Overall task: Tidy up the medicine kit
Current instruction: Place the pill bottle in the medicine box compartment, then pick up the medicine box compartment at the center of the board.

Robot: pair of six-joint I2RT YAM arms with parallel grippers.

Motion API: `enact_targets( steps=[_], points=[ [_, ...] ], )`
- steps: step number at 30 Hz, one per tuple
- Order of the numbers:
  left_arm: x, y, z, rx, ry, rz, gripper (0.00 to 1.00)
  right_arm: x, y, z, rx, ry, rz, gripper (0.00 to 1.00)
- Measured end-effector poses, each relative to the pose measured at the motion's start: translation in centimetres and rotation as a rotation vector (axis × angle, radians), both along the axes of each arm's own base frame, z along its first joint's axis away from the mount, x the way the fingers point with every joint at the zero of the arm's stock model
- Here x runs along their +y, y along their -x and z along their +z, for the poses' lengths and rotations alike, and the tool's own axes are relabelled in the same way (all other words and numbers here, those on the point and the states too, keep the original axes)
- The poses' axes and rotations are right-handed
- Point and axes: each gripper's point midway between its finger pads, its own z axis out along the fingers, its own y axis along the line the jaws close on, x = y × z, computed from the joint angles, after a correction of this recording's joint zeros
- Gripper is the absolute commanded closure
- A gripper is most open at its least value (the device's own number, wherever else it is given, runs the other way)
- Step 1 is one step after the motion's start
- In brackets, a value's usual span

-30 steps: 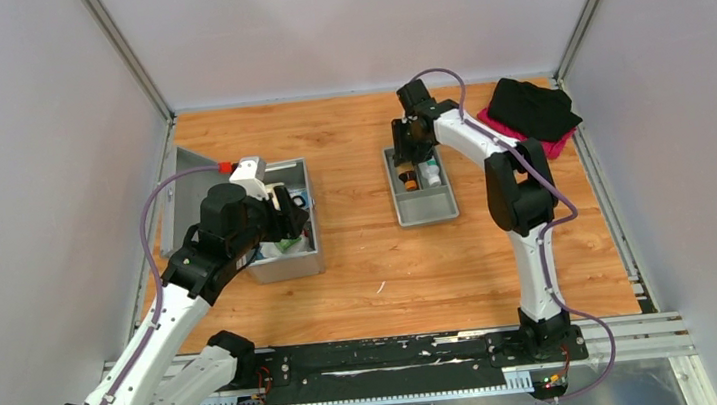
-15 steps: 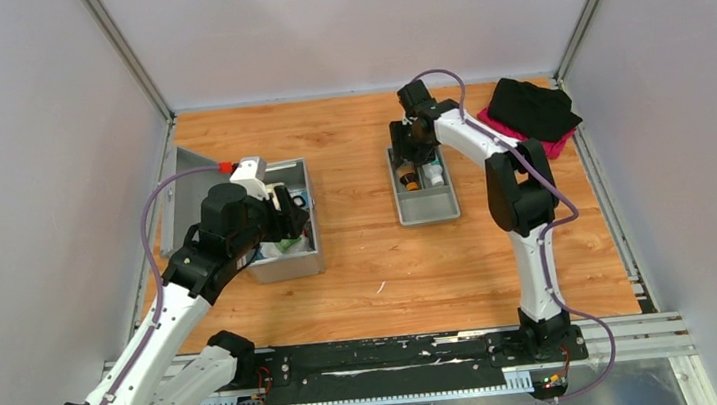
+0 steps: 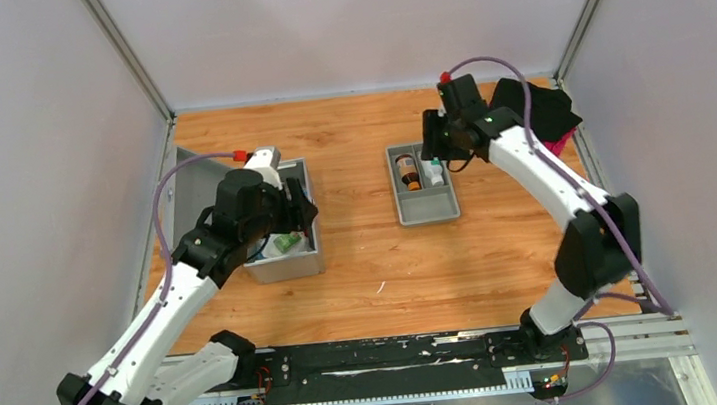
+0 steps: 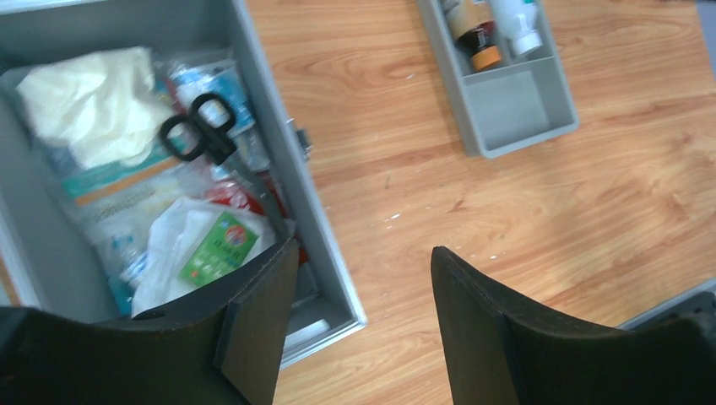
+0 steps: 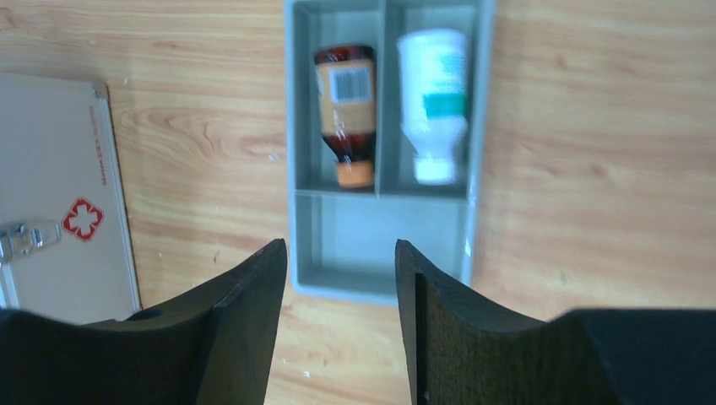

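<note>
In the medicine kit (image 4: 268,93), blurred packets (image 4: 110,175), perhaps bandages, overlap.

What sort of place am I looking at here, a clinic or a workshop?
Probably a robot-lab test cell, not a clinic: the left arm and right arm are mounted on a metal rail along a wood-grain table, boxed in by plain white panels on metal frame posts.

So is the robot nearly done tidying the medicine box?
Not nearly. Done: a brown bottle and a white bottle lie in the grey tray. In hand: nothing, the left end effector and right end effector are open and empty. To do: scissors and packets crowd the open medicine kit.
</note>
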Motion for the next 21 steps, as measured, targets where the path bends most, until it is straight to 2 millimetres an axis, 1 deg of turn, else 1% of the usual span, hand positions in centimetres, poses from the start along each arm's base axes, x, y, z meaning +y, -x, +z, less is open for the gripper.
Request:
enact_targets(
  steps=[1,2,4,5,7,9,11,12,13,15,18,19,21],
  points=[
    [-0.7,-0.1,0.5,0.000,-0.007,-0.012,0.36,-0.9,1.2,0.9,-0.022,-0.005,-0.024,0.46],
    [-1.3,-0.3,0.9,-0.003,-0.011,-0.020,0.36,-1.9,2.3,1.4,-0.034,-0.010,-0.050,0.46],
    [-3.2,-0.7,2.0,-0.008,-0.012,-0.044,0.36,-3.9,4.1,1.8,-0.048,-0.017,-0.101,0.46],
    [-4.2,-1.0,2.4,-0.009,-0.013,-0.053,0.37,-4.9,5.1,1.8,-0.053,-0.019,-0.128,0.46],
    [-6.3,-1.6,2.8,-0.004,-0.020,-0.071,0.38,-6.4,6.9,1.4,-0.055,-0.022,-0.165,0.51],
    [-9.1,-2.4,2.7,0.011,-0.032,-0.087,0.39,-7.5,8.9,0.6,-0.049,-0.028,-0.192,0.56],
    [-12.0,-3.2,2.0,0.032,-0.047,-0.095,0.42,-8.2,11.1,-0.5,-0.035,-0.036,-0.207,0.60],
    [-12.7,-3.5,1.6,0.038,-0.049,-0.094,0.43,-8.4,11.6,-0.7,-0.034,-0.040,-0.208,0.60],
    [-13.9,-3.9,1.1,0.051,-0.056,-0.093,0.44,-8.6,12.6,-1.2,-0.030,-0.044,-0.211,0.61],
    [-16.1,-5.0,-0.1,0.075,-0.061,-0.081,0.46,-9.0,13.8,-1.5,-0.037,-0.049,-0.218,0.62],
    [-19.0,-6.7,-1.8,0.104,-0.067,-0.063,0.46,-9.5,14.9,-0.8,-0.080,-0.060,-0.226,0.62],
    [-20.3,-7.9,-2.8,0.111,-0.072,-0.050,0.47,-9.7,15.2,-0.4,-0.101,-0.065,-0.229,0.62],
    [-21.4,-8.6,-3.7,0.121,-0.084,-0.043,0.47,-10.0,15.5,0.5,-0.139,-0.074,-0.236,0.62]
  ],
)
